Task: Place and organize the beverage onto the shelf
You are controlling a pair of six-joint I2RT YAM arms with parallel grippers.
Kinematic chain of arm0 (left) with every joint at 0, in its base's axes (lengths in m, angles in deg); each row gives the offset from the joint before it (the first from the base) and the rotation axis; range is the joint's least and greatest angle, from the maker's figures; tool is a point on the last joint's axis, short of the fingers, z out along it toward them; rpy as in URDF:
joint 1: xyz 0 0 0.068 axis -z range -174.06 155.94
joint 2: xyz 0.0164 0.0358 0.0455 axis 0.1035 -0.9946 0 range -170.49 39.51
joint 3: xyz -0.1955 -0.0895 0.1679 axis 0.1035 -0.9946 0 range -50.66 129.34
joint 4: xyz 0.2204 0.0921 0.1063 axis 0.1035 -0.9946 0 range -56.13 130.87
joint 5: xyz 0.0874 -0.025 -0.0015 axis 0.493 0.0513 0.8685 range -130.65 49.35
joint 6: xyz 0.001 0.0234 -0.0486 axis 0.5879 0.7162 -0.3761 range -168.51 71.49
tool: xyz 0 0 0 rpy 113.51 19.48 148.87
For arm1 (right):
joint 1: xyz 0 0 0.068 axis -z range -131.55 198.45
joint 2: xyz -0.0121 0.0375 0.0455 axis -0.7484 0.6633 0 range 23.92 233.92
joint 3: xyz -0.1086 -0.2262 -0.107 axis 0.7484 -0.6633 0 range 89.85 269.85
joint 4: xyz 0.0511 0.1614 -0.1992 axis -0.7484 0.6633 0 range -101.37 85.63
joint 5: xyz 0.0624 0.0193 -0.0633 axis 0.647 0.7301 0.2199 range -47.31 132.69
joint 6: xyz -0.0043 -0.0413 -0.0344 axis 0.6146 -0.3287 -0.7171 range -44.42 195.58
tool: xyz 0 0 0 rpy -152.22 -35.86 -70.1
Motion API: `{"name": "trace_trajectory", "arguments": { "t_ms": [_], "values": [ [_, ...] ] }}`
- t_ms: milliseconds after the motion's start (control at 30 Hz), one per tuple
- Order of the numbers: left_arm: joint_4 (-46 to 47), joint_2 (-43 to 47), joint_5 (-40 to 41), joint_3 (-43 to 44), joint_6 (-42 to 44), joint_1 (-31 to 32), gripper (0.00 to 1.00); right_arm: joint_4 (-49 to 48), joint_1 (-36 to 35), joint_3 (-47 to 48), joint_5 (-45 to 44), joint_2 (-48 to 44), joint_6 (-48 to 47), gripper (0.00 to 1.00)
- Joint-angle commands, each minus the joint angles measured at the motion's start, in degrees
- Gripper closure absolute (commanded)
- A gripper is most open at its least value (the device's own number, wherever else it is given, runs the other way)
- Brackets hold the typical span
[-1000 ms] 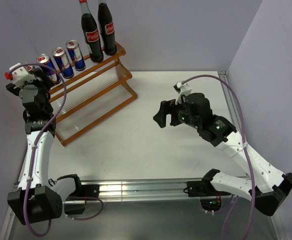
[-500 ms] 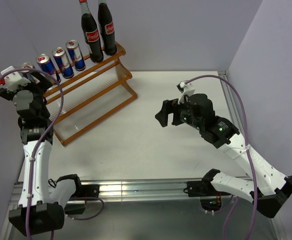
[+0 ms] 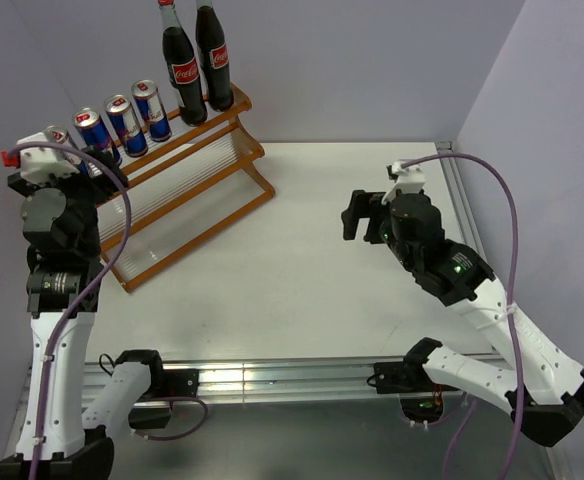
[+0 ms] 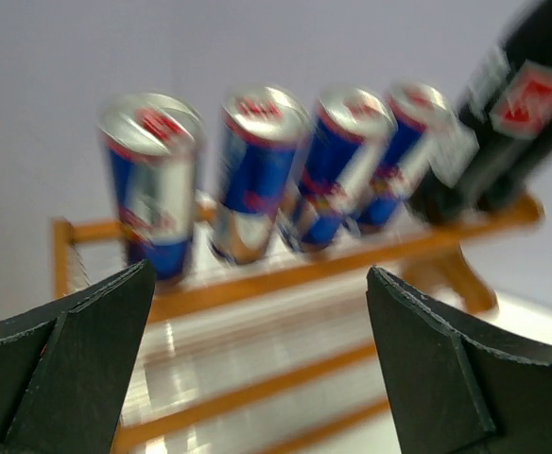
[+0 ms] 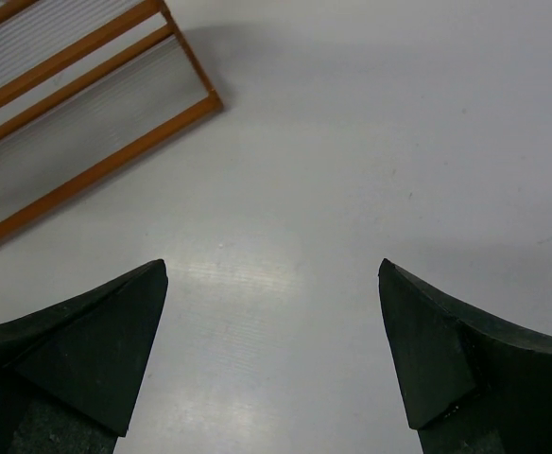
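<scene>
Probably the light, dentable cans (image 4: 257,175) and heavy, slick glass bottles (image 3: 184,70) want mid-body grips; left gripper (image 4: 259,274) and right gripper (image 5: 272,267) both gape empty.

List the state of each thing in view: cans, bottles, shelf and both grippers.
Four cans: upright in a row on the top tier.
Two bottles: upright, capped, top tier, right of the cans.
Shelf: standing, visible lower tiers bare.
Left gripper: open, empty, facing the cans.
Right gripper: open, empty, over the table.
</scene>
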Motion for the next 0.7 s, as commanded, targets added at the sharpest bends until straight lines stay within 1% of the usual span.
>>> {"name": "trace_trajectory", "arguments": {
  "t_ms": [0,67,100,167,300,400,533,667],
  "values": [
    [-10.7,0.2,2.7,3.0,1.0,5.6,0.01,-0.7,0.4,0.6,-7.2,-4.3,-1.8,0.0],
    [-13.3,0.6,4.3,2.8,0.9,9.7,0.0,-0.9,0.3,-0.6,-8.3,-6.5,-3.9,0.0],
    [-15.8,1.6,4.6,2.6,0.9,10.6,0.0,-0.2,0.3,-0.6,-8.6,-7.6,-3.8,0.0],
    [-17.6,2.7,5.4,1.7,0.1,12.7,0.0,0.8,0.3,-0.2,-9.6,-8.5,-3.8,0.0],
    [-20.9,6.3,2.5,0.9,-2.0,13.4,0.0,3.7,0.3,1.0,-10.4,-11.2,-4.0,0.0],
    [-23.4,7.1,0.8,1.0,-2.7,13.4,0.0,4.5,0.3,0.8,-10.2,-13.1,-5.0,0.0],
    [-27.8,7.5,0.9,1.1,-4.9,13.4,0.0,5.5,0.2,-0.7,-10.4,-18.0,-5.9,0.0],
    [-30.5,8.9,-0.7,-1.4,-6.5,13.4,0.01,6.3,0.1,-2.7,-10.0,-22.5,-6.3,0.0]
  ]
}}
